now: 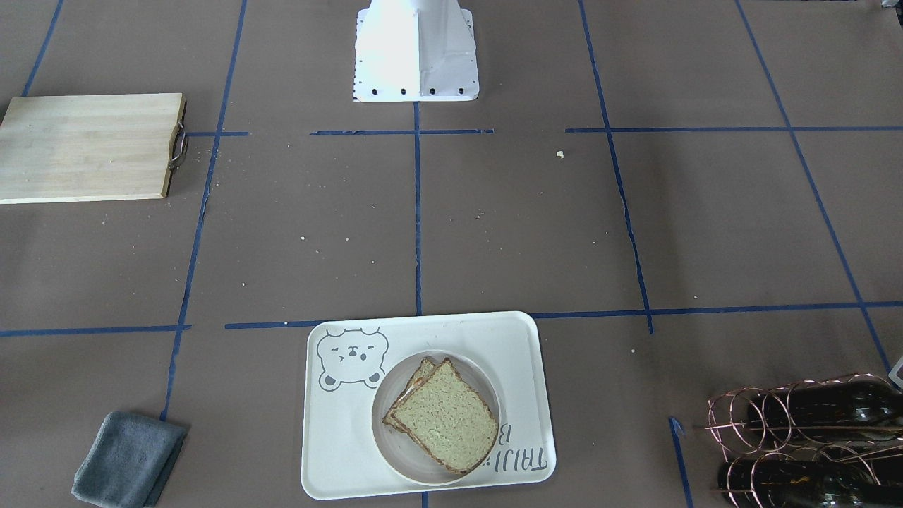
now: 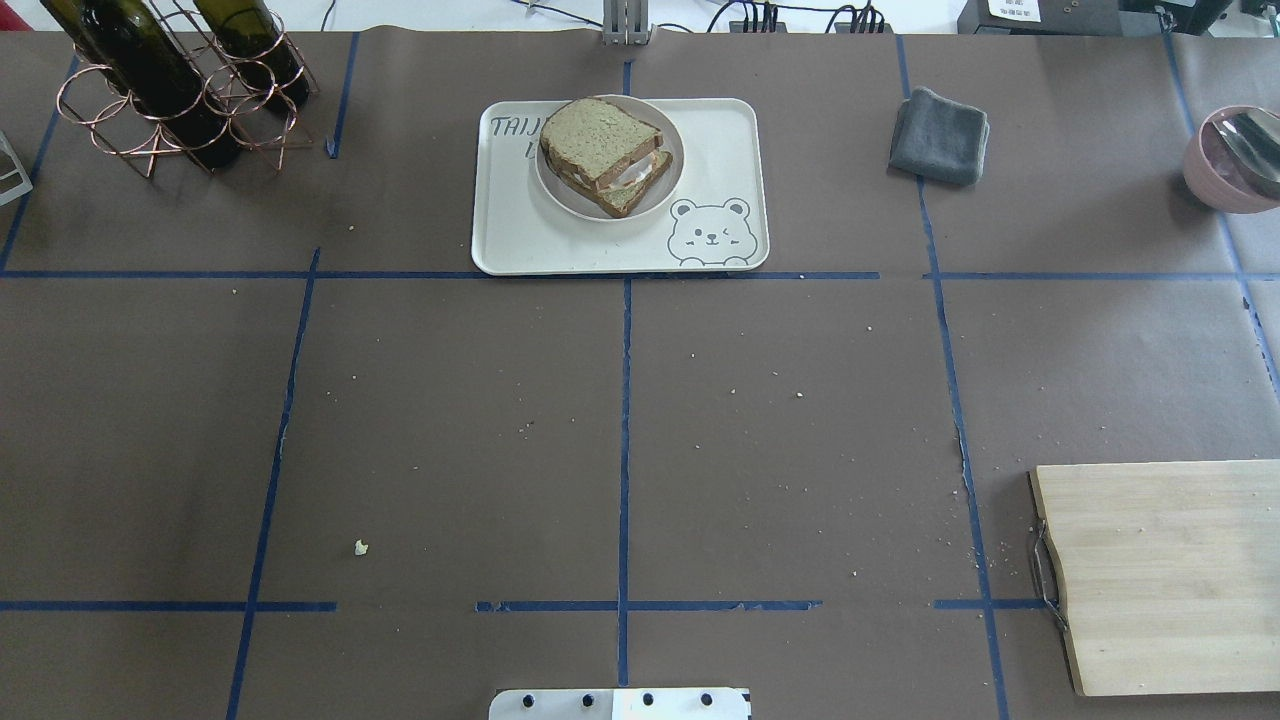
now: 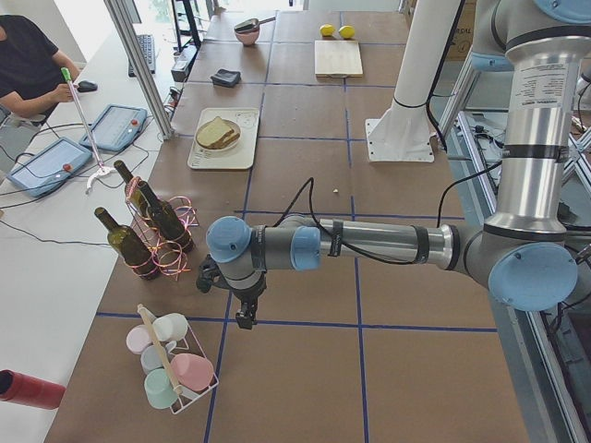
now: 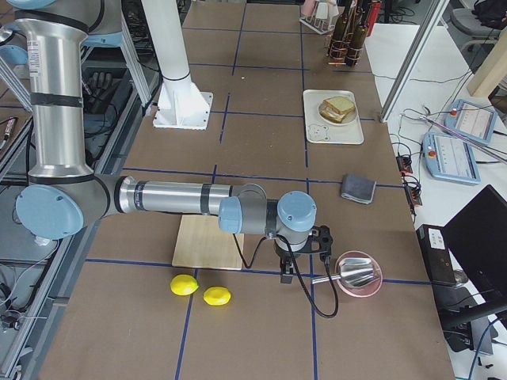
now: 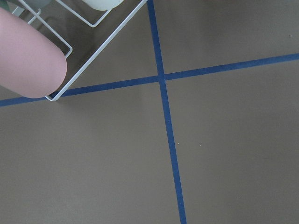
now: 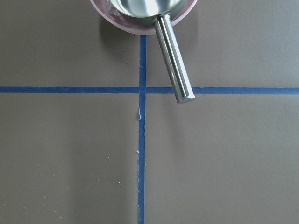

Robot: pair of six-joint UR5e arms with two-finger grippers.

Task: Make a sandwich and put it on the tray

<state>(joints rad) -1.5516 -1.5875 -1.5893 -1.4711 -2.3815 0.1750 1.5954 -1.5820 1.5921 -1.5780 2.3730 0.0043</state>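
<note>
The sandwich [image 2: 600,140], two brown-crusted bread slices with a bit of white egg showing between them, lies on a small round white plate [image 2: 672,178]. The plate stands on the cream bear tray [image 2: 560,240] at the table's far middle. The sandwich [image 1: 441,416] and the tray [image 1: 338,437] also show in the front-facing view. My left gripper [image 3: 245,318] hangs well above the table beside a mug rack, far from the tray [image 3: 222,157]. My right gripper [image 4: 287,275] hangs well above the table next to a pink bowl. Both show only in side views, so I cannot tell whether they are open or shut.
A wooden cutting board [image 2: 1170,570] lies near right. A grey cloth [image 2: 940,135] lies right of the tray. A copper rack with wine bottles [image 2: 170,90] stands far left. The pink bowl with a metal ladle [image 2: 1230,160] sits far right. Two lemons [image 4: 202,290] lie near the board.
</note>
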